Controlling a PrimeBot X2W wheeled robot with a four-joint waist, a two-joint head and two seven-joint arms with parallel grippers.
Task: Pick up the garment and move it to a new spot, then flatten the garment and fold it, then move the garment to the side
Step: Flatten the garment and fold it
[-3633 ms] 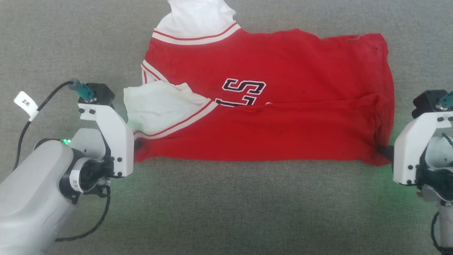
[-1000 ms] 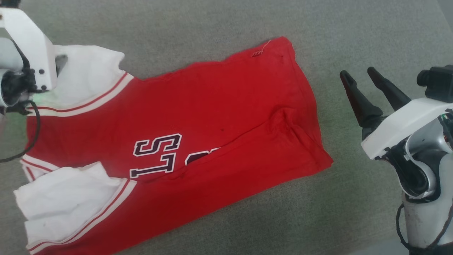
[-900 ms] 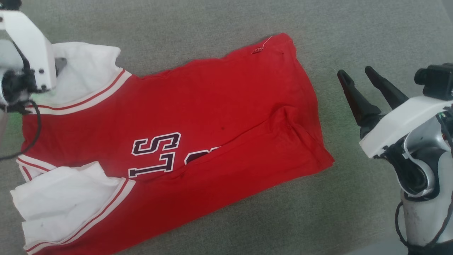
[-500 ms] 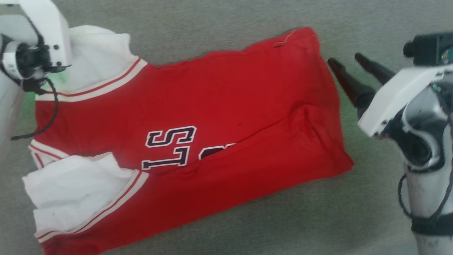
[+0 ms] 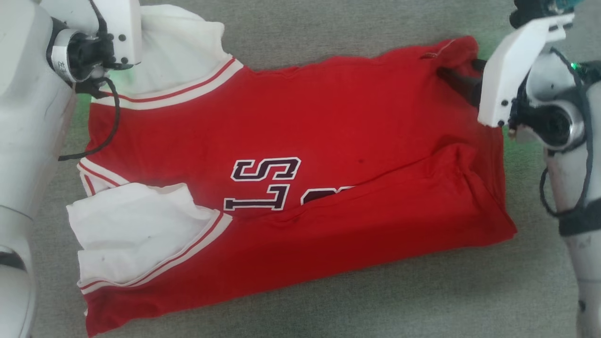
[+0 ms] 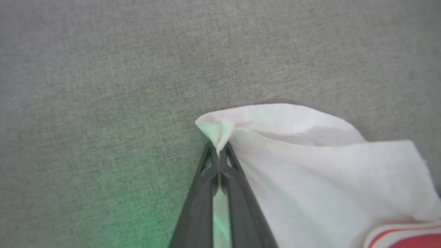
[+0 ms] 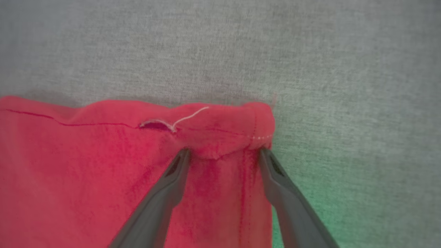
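Left fingers clamp a white corner of the red garment; right fingers stand apart, straddling a red corner

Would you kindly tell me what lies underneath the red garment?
The garment lies on a grey woven surface, visible beyond its edges. Whatever is directly beneath it is hidden by the cloth.

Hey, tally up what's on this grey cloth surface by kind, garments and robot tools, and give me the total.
Garments: 1, the red and white garment
Tools: 2, the left tool shut on a white corner, the right tool open at a red corner
Total: 3
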